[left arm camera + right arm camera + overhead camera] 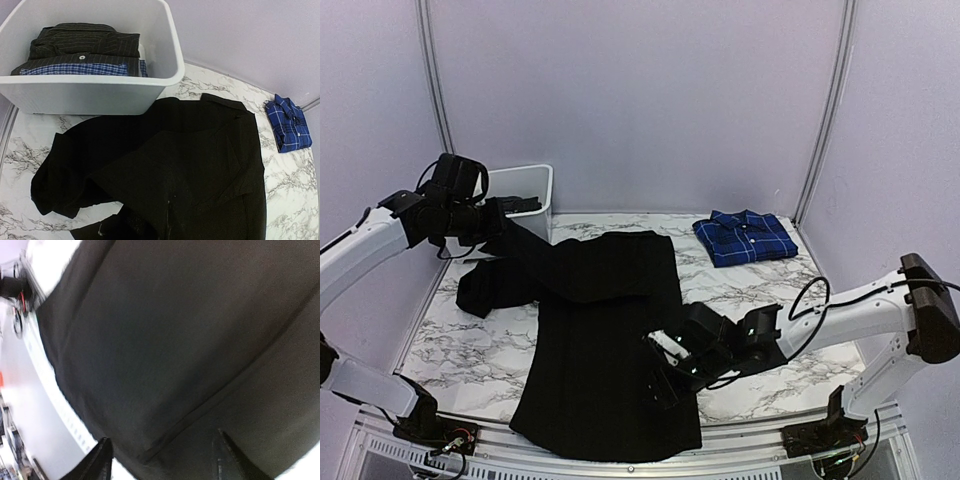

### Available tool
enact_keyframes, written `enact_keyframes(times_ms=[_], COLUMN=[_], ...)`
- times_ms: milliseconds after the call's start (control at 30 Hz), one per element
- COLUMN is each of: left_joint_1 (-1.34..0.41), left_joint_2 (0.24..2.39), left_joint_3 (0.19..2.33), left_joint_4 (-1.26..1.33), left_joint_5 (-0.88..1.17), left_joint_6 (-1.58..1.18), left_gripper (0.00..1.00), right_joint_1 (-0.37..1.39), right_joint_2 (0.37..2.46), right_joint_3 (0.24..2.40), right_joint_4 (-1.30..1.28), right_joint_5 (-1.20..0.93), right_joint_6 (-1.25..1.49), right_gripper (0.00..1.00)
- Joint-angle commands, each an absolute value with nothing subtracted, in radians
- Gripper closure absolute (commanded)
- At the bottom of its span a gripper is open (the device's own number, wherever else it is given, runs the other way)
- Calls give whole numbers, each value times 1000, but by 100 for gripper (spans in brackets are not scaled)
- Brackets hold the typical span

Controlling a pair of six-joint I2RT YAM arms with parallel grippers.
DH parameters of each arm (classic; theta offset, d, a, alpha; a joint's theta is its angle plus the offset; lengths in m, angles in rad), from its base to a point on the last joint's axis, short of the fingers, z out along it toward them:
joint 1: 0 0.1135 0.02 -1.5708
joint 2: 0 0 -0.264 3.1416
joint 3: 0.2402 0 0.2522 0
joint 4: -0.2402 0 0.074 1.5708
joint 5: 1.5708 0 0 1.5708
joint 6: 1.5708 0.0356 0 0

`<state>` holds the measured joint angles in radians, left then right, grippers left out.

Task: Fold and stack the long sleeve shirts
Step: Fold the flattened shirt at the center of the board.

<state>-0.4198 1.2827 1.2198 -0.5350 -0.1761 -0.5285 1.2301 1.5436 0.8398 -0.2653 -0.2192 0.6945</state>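
One black shirt (600,330) covers the table (470,350). The left end effector (507,226) pinches its lifted sleeve; the right end effector (660,375) stands wide above it.

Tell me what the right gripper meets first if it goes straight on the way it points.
The black shirt: the right gripper, jaws open, points at a fold edge of the cloth close ahead. Depth is unclear, but nothing else shows in between.

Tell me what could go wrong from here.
The black shirt's hem overhangs the table's near edge; a pull could drag it off.
The sleeve held up in the left jaws hangs beside the white bin and may snag its rim.
The right jaws are open, holding nothing down.
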Motion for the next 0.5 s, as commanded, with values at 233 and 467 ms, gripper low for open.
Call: enact_keyframes(times_ms=[233, 467], left_joint_1=[-527, -554], left_joint_2=[1363, 1366], left_joint_3=[1290, 1332], left_joint_4=[-444, -439], left_joint_5=[-148, -108], left_joint_6=[-474, -442], left_gripper=[100, 100], right_joint_1=[917, 917], right_joint_2=[1549, 1679], right_joint_3=[982, 943], right_joint_4=[-267, -193], right_joint_5=[-146, -182], right_joint_6=[531, 534], right_gripper=[69, 77])
